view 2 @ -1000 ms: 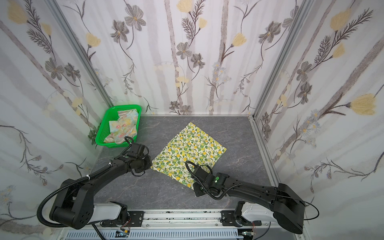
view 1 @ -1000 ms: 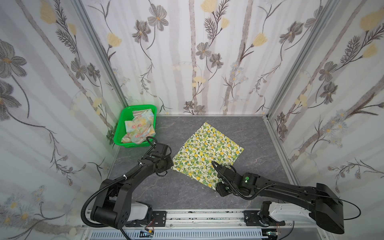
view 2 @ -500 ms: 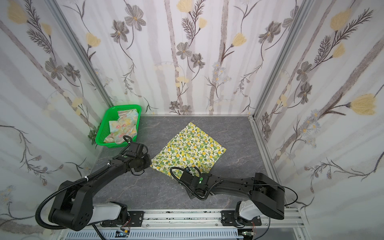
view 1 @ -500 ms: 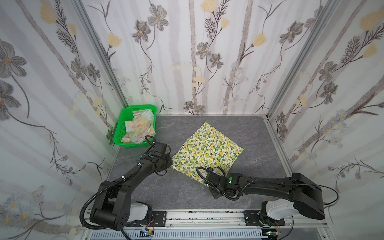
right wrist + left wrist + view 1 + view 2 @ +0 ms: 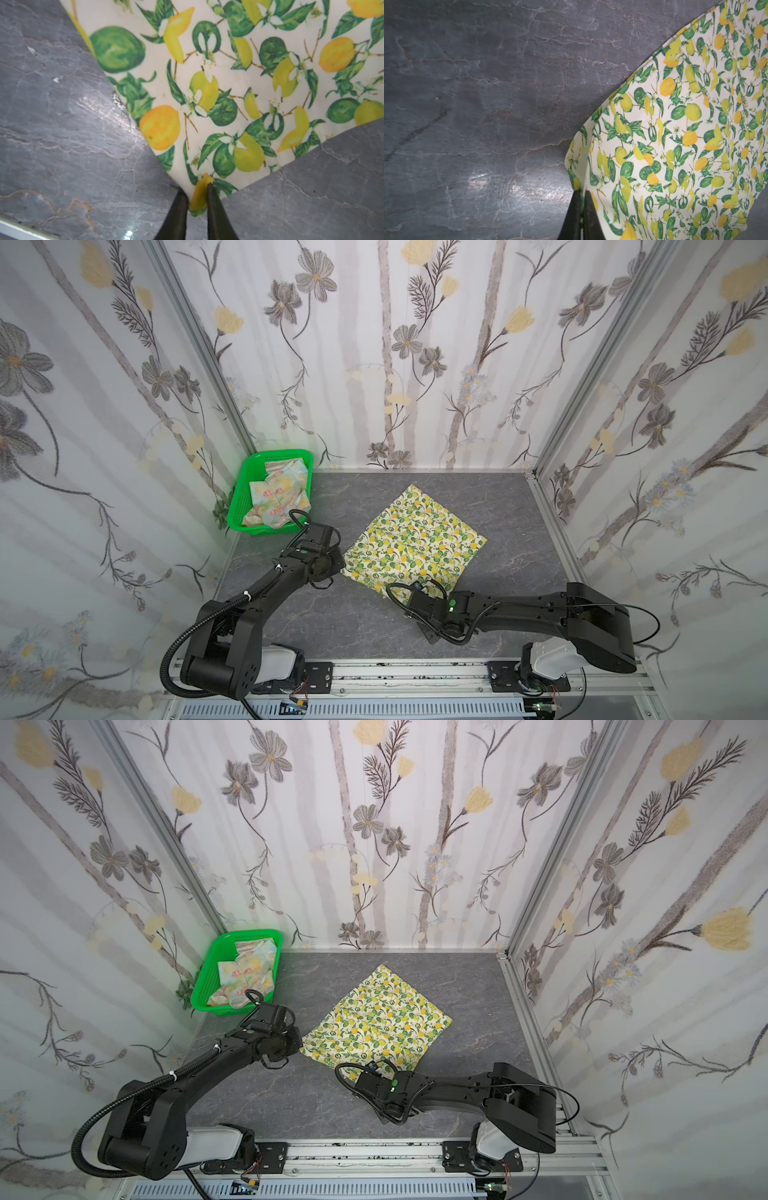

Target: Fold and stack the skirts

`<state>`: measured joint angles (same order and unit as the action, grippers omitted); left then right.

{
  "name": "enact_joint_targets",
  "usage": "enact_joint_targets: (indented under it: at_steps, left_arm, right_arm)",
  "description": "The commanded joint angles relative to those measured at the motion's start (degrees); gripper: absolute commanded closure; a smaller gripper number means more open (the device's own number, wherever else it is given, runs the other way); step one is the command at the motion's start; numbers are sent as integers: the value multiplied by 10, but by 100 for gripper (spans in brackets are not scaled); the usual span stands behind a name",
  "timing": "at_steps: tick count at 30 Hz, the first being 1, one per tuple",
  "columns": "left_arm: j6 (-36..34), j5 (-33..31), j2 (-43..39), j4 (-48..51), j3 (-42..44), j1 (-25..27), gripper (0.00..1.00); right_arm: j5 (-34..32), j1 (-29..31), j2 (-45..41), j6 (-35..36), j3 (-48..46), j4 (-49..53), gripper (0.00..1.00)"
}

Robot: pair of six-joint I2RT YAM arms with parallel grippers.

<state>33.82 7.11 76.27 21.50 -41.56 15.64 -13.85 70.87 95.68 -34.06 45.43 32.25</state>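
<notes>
The cream lemon-print skirt (image 5: 415, 543) (image 5: 376, 1023) lies spread flat as a diamond on the grey table. My left gripper (image 5: 340, 566) is at its left corner. In the left wrist view it (image 5: 581, 194) is shut on the skirt's edge (image 5: 675, 145). My right gripper (image 5: 395, 593) sits at the near corner. In the right wrist view it (image 5: 195, 189) is closing on that corner of the cloth (image 5: 239, 83). The pastel flowered skirt (image 5: 278, 497) (image 5: 245, 973) lies crumpled in the basket.
A green perforated basket (image 5: 239, 497) (image 5: 203, 977) stands in the back left corner against the wall. Flowered walls close in the table on three sides. A metal rail (image 5: 415, 672) runs along the front edge.
My right arm has come down at the skirt's near corner, and its jaws are closing on the cloth. The left gripper has held its grip in place.
</notes>
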Motion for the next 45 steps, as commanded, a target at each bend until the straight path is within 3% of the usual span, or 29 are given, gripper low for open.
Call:
enact_joint_targets:
  at_steps: [1, 7, 12, 16, 22, 35, 45]
  left_arm:
    - [-3, -11, -2, -4, -7, -3, 100]
    - [3, -34, -31, -4, -22, -19, 100]
    - [-4, -39, -39, -3, -43, -47, 100]
    - [-8, -40, -60, -3, -46, -68, 100]
    - [-4, -52, -76, -3, -66, -78, 100]
    - [-14, -78, -131, 33, -104, -79, 100]
    - [-32, -87, -123, 41, -161, -79, 100]
  right_arm:
    - [-16, 1, 2, -4, 6, -2, 100]
    - [-71, -3, -71, -3, 38, 39, 100]
    - [-70, -14, -134, 13, 47, 35, 100]
    - [19, -14, -174, 44, 33, -12, 100]
    - [88, -4, -203, 62, 34, -44, 100]
    - [213, 40, -173, 70, 41, -139, 100]
    - [236, 50, -183, 54, 31, -190, 100]
